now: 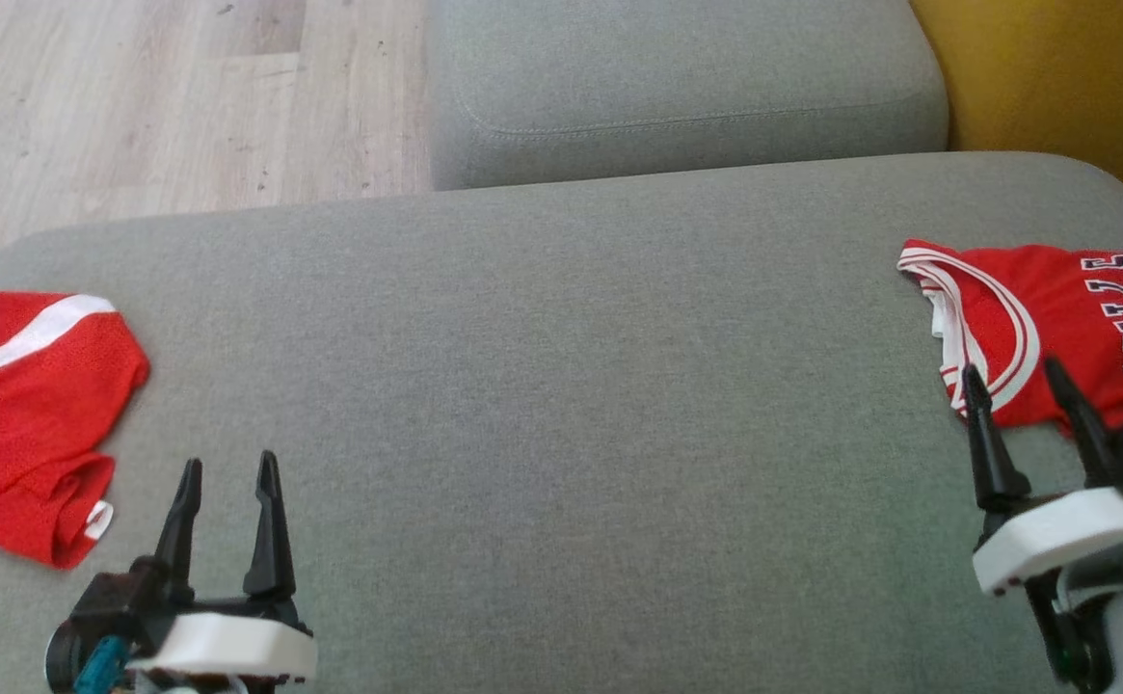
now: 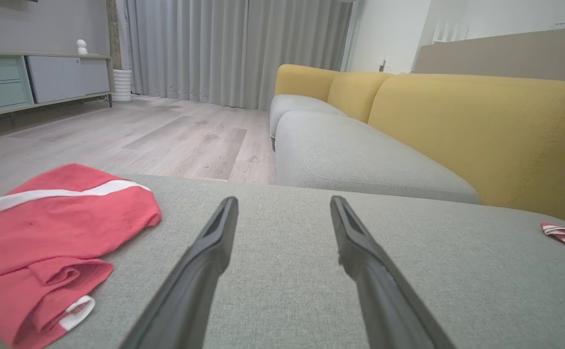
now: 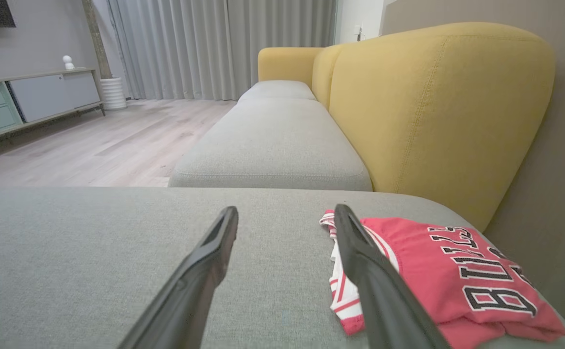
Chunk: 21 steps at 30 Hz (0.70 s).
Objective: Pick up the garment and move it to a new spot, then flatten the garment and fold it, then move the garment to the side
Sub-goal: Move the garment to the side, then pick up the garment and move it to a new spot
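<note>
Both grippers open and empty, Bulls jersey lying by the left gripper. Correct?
Wrong side. The left gripper and right gripper are both open and empty, but the Bulls jersey lies by the right one, as the head view shows.

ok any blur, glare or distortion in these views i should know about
Head view: soft even daylight, no hard shadows, slightly hazy, jersey lettering legible. Left wrist view: wide-angle stretch, the left end effector's fingers loom large with soft edges, shorts look washed-out pink. Right wrist view: same stretch, yellow sofa back bulges, jersey print crisp.
</note>
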Tool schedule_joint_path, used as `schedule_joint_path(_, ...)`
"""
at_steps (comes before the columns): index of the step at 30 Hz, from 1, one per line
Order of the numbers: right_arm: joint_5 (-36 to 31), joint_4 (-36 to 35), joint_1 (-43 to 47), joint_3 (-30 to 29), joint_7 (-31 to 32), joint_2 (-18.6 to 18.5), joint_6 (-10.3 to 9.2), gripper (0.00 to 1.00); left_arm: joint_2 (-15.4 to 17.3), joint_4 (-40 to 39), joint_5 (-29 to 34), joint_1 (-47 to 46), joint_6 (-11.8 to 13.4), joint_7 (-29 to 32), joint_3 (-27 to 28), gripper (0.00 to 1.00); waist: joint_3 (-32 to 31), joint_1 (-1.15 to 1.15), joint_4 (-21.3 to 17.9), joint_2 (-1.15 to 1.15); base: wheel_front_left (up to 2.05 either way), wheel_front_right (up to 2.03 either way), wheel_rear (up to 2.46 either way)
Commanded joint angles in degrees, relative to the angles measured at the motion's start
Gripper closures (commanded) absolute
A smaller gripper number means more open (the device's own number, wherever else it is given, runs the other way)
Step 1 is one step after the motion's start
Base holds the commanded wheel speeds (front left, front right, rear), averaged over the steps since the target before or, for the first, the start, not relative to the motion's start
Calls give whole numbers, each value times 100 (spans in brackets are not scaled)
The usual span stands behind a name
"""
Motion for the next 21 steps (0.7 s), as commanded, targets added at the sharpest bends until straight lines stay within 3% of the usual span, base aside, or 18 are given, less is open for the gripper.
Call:
schedule_joint_path(1, -31, -146, -115, 105, -61, -52, 39, 0, 53, -143, 46, -217, 11, -54, 206, 0, 26, 1, -2, 0, 0, 0, 0)
schedule_joint_path(13, -135, -49, -134, 154, -108, -71, 39, 0, -12, -145, 74, -247, -4, -54, 318, 0, 78, 1, 83, 0, 0, 0, 0)
schedule_joint_path(21, -180, -50, -31, 199, -166, -32, 39, 0, -28, -136, 135, -271, -31, -54, 357, 0, 120, 1, 791, 0, 0, 0, 0)
